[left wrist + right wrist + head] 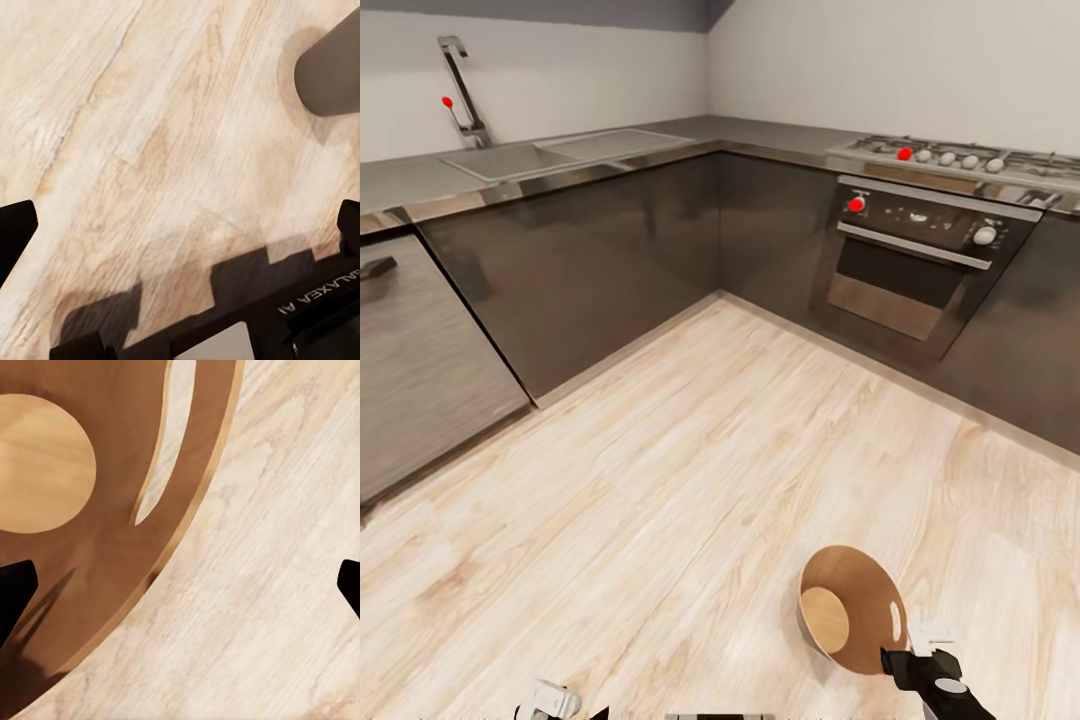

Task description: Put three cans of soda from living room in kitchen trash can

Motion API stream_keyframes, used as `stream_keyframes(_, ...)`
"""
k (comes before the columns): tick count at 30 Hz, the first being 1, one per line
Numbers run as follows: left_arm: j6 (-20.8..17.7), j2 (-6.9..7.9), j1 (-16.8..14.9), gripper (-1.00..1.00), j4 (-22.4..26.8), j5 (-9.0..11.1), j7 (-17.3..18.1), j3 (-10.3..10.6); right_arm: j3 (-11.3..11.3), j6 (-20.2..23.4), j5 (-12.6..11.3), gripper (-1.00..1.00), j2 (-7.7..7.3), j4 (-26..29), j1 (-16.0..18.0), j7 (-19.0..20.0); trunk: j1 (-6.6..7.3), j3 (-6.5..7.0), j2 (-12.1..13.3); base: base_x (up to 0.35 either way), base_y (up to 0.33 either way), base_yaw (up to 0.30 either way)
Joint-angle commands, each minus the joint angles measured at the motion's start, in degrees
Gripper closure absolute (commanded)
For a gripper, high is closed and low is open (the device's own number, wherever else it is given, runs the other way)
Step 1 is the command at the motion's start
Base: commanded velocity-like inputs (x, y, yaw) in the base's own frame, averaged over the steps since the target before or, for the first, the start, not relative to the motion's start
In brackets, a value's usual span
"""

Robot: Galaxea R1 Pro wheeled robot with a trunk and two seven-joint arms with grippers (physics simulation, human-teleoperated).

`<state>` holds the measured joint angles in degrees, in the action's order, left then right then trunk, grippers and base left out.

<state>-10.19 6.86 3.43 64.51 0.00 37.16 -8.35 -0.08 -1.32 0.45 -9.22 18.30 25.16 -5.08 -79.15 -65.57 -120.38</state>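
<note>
Where the light wood plank floor [690,480] meets the dark corner cabinets [610,250], the head view takes in a kitchen: grey tabletop [420,180] with a sink [550,152] and tall faucet [465,90] on the left run, an oven [915,265] under a gas hob [960,158] on the right run. Red knobs show on the oven panel and hob.

Tash can [852,607] stands on the floor near the lower right of the head view, pale grey outside, tan-brown inside, lighter round bottom visible. No cans seen inside it as far as the interior shows.

Right claw [932,655]: at the can's near rim, just beside it. In the right wrist view the two dark fingertips [15,592] sit at opposite edges, wide apart, nothing between them; released. The can's brown interior [112,510] and its rim lie under one fingertip, bare floor under the other.

Left claw [180,225]: fingertips [15,229] spread wide in the left wrist view, nothing held; released. Below it bare plank floor, with its shadow across the boards. The can's grey outer wall [330,75] shows at that view's edge, well apart from the fingers. In the head view only a pale part of the left arm [550,700] shows at the bottom edge.
</note>
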Motion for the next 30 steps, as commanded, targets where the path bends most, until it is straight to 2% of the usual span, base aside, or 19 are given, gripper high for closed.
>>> stream_keyframes(1,0.0,0.02,0.0,-1.0,0.0,0.0,0.0,0.0,-0.01,0.0,-0.01,-1.0,0.0,-0.02,0.0,-0.02,0.0,-0.04,0.0,0.0,0.0,0.0)
stream_keyframes(6,0.0,0.0,0.0,-1.0,0.0,0.0,0.01,0.0,-0.01,0.0,-0.01,-1.0,0.0,-0.02,0.01,-0.02,-1.1,-1.28,-2.01,0.0,0.0,0.0)
stream_keyframes(8,0.0,0.0,0.0,-1.0,0.0,0.0,0.01,0.0,-0.01,-0.03,-0.01,-1.0,0.0,-0.02,0.02,-0.02,-1.1,-1.42,-2.01,0.0,0.0,0.0)
stream_keyframes(30,0.0,0.02,0.0,-1.0,0.0,-0.01,-0.03,-0.06,-0.01,-0.13,-0.01,-1.0,0.0,-0.02,0.0,-0.02,-1.1,-1.56,-2.01,0.029,0.0,0.0)
